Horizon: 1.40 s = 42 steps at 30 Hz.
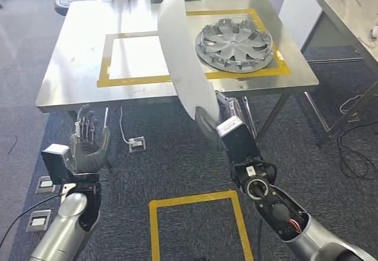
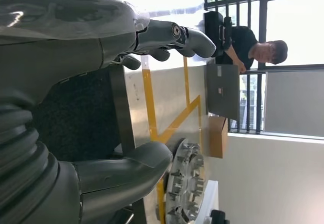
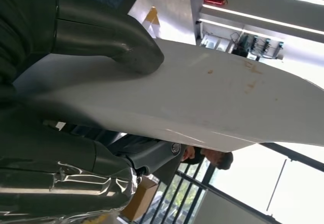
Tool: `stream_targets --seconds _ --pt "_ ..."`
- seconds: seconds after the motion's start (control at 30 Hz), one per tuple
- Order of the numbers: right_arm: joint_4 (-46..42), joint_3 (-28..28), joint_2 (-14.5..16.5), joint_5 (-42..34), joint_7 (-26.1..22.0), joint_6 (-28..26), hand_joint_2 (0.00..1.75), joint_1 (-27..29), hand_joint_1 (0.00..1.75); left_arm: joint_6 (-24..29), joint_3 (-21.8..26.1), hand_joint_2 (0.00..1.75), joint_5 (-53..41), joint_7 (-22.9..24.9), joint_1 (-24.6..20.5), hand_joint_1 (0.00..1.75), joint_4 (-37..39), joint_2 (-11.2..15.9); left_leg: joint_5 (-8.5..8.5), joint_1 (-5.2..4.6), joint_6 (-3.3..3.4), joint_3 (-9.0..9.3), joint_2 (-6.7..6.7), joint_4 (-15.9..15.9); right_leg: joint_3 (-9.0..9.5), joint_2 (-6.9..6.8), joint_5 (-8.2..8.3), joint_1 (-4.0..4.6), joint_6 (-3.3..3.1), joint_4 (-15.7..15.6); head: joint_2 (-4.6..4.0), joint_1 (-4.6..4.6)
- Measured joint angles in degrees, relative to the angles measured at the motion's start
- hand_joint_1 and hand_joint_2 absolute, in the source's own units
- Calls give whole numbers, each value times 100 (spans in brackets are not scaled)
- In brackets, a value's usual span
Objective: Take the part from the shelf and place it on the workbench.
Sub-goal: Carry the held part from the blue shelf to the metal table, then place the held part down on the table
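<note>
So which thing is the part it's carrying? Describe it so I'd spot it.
Find the steel workbench marked with yellow tape. At its front edge the right hand grips a long curved white panel standing on end. Unlike the round grey wheel cover lying flat beside it, it is smooth and plain white.

White part (image 1: 185, 54) beside wheel cover's (image 1: 238, 43) left rim; right hand's (image 1: 213, 122) fingers hidden behind part.

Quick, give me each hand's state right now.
Left hand: open, holding nothing, below the workbench edge.
Right hand: gripping the white curved panel by its lower end.
</note>
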Motion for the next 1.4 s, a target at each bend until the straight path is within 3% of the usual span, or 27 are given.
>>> stream_targets --seconds 0.1,0.13,0.17,0.23,0.3,0.4,0.43,0.47,0.5,0.6,0.63,0.67,0.73,0.8,0.9,0.97,1.0,1.03,1.1,1.13,1.17,1.27,1.3,1.37,1.4 --pt "153 -23 -8 -23 -98 57 175 -137 175 -14 0 175 -5 -25 -34 0 56 -14 -193 -9 -56 213 -5 0 173 -21 933 14 -53 -1097 0 66" --pt "228 -39 -11 -58 -128 99 175 -212 175 -14 -1 175 -9 -22 -55 0 72 -22 -237 -11 -90 233 -4 -5 212 -23 1129 35 -93 -1297 0 61" --pt "307 -62 -12 -103 -161 150 175 -291 175 -14 -1 175 -15 -18 -78 0 84 -31 -260 -16 -125 249 -3 7 231 -25 1187 55 -140 -1386 0 50" --pt "458 -118 -13 -187 -212 247 175 -466 175 -18 -2 175 -25 -8 -119 0 91 -41 -294 -14 -194 267 1 43 328 -14 1148 60 -227 -1410 0 41" --pt "630 -194 -14 -232 -262 314 175 -670 175 -39 -2 175 -34 -2 -161 0 91 -39 -308 -8 -250 87 5 402 442 -4 1107 38 -294 -1449 0 23" --pt "892 -284 -14 -237 -312 421 175 -903 175 -70 -2 175 -48 26 -184 0 99 -23 -578 3 -297 -727 6 1510 585 1 982 36 -345 -1467 0 -69" --pt "978 -300 -14 -236 -325 468 175 -946 175 -77 -2 175 -55 39 -181 0 104 -16 -682 2 -297 -962 6 1718 645 4 924 41 -348 -1466 0 -97" --pt "1062 -312 -14 -233 -339 510 175 -982 175 -82 -2 175 -62 49 -181 0 108 -11 -702 1 -288 -1098 6 1732 715 8 864 47 -348 -1465 0 -121" --pt "1135 -320 -14 -228 -352 538 175 -1019 175 -86 -2 175 -68 57 -185 0 110 -5 -587 -5 -267 -1122 6 1539 793 12 801 53 -346 -1465 0 -148" --pt "1329 -339 -14 -202 -385 576 175 -1146 175 -94 -2 175 -76 70 -207 0 112 10 307 -68 -138 -823 6 326 1024 28 600 70 -316 -1470 0 -224" --pt "1385 -343 -14 -187 -399 585 175 -1180 175 -95 -2 175 -79 75 -214 0 113 13 498 -96 -103 -737 2 61 1073 34 537 73 -290 -1481 0 -240" --pt "1432 -344 -13 -168 -414 598 175 -1203 175 -98 -1 175 -82 77 -222 0 114 15 569 -111 -77 -690 -3 -66 1110 40 506 73 -259 -1475 0 -251" --pt "1503 -345 -12 -123 -445 634 175 -1257 175 -109 0 175 -92 73 -250 0 115 12 506 -102 -39 -592 -6 -114 1145 38 474 70 -192 -1437 0 -251" --pt "1596 -340 -10 -84 -475 675 175 -1364 175 -129 -1 175 -100 56 -290 0 119 -2 451 -68 4 -451 -2 -153 1011 19 439 59 -143 -1113 0 -222" --pt "1775 -317 7 -70 -526 751 175 -1511 175 -180 -2 175 -110 8 -326 0 146 -47 312 -49 28 -270 -5 -162 340 -2 127 15 -60 -21 0 -150" --pt "1901 -287 22 -68 -572 806 175 -1528 175 -195 -2 175 -109 -42 -328 0 179 -76 184 -34 7 -120 -20 -160 -10 -8 -122 -32 1 284 0 -103" --pt "1971 -272 32 -67 -598 826 175 -1539 175 -189 -2 175 -109 -71 -329 0 198 -86 110 -22 -12 -24 -31 -157 -61 -13 -95 -57 24 152 0 -78" --pt "2039 -261 45 -66 -628 845 175 -1561 175 -171 -2 175 -110 -98 -331 0 211 -92 33 -9 -36 77 -39 -152 -34 -18 97 -83 46 -151 0 -51" --pt "2210 -238 82 -64 -717 879 175 -1628 175 -104 -2 175 -122 -137 -334 0 226 -101 -124 8 -98 246 -49 -121 72 -37 805 -123 89 -942 0 0" --pt "2306 -222 108 -64 -768 898 175 -1665 175 -67 -2 175 -130 -141 -341 0 224 -99 -189 8 -136 286 -54 -109 128 -45 1073 -121 75 -1210 0 10" --pt "2399 -207 140 -63 -811 916 175 -1695 175 -34 -1 175 -138 -133 -347 0 222 -97 -236 6 -181 308 -57 -93 163 -47 1231 -107 39 -1356 0 8" --pt "2595 -184 233 -66 -896 958 175 -1814 175 38 4 175 -158 -82 -357 0 204 -67 -285 26 -293 296 -49 24 269 -35 1198 -64 -122 -1391 0 -20" --pt "2656 -183 258 -70 -919 974 175 -1871 175 54 8 175 -163 -64 -352 0 197 -44 -281 38 -314 176 -39 240 311 -35 1172 -63 -165 -1401 0 -31" --pt "2793 -180 301 -84 -942 1012 175 -1956 175 74 19 175 -165 -39 -316 0 184 14 -356 50 -350 -311 -23 980 414 -30 1096 -55 -234 -1416 0 -85" --pt "2868 -173 323 -88 -951 1033 175 -1976 175 78 25 175 -166 -32 -287 0 179 43 -482 51 -360 -618 -19 1381 467 -28 1042 -42 -257 -1417 0 -119"
